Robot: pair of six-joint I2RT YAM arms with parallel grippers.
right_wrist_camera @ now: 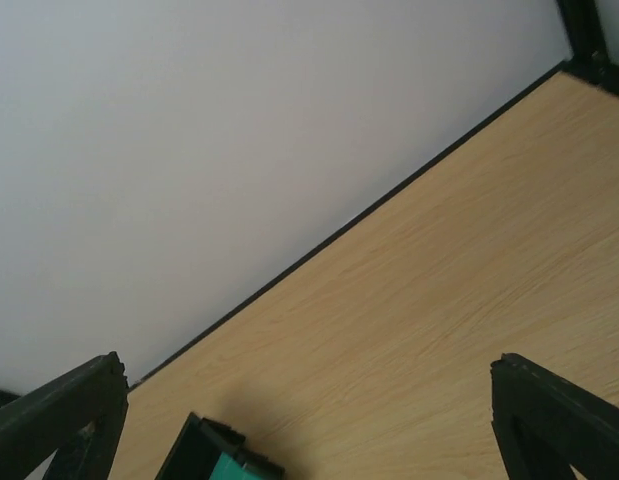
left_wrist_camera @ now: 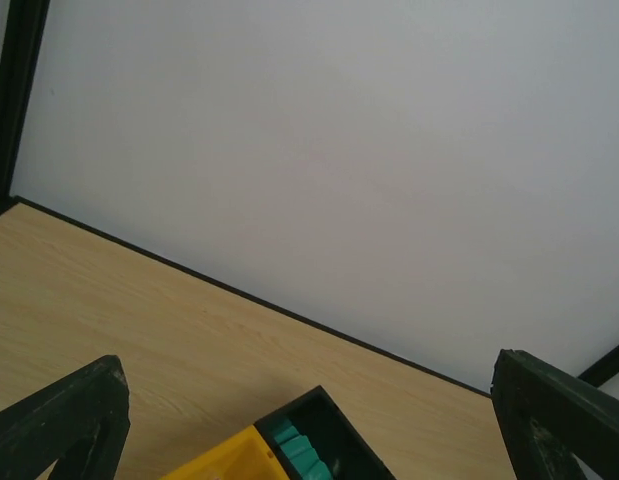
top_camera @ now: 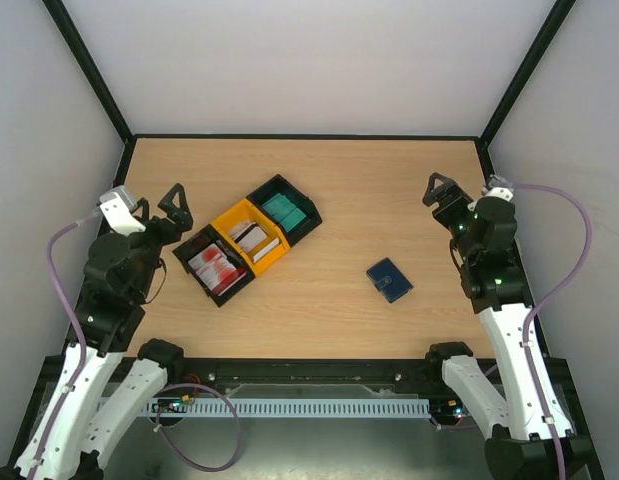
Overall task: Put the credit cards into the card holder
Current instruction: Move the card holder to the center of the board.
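Well, both arms stand at the sides of the table (top_camera: 339,180). The left claw (top_camera: 165,205) is spread wide with nothing in it; its two dark fingers (left_wrist_camera: 69,425) sit at the far edges of its own camera view. The right claw (top_camera: 444,192) is spread wide too and holds nothing; its fingers (right_wrist_camera: 559,420) are far apart. The card holder (top_camera: 389,280) lies on the wood and looks folded shut; it is nearer the right arm and well apart from both claws. The credit cards (top_camera: 217,265) are in the trays on the left side; red-and-white ones lie in the near black tray (top_camera: 181,257); whitish ones lie in the yellow tray (top_camera: 274,258) touching it; the far black tray (top_camera: 274,182) holds teal things (top_camera: 284,210).
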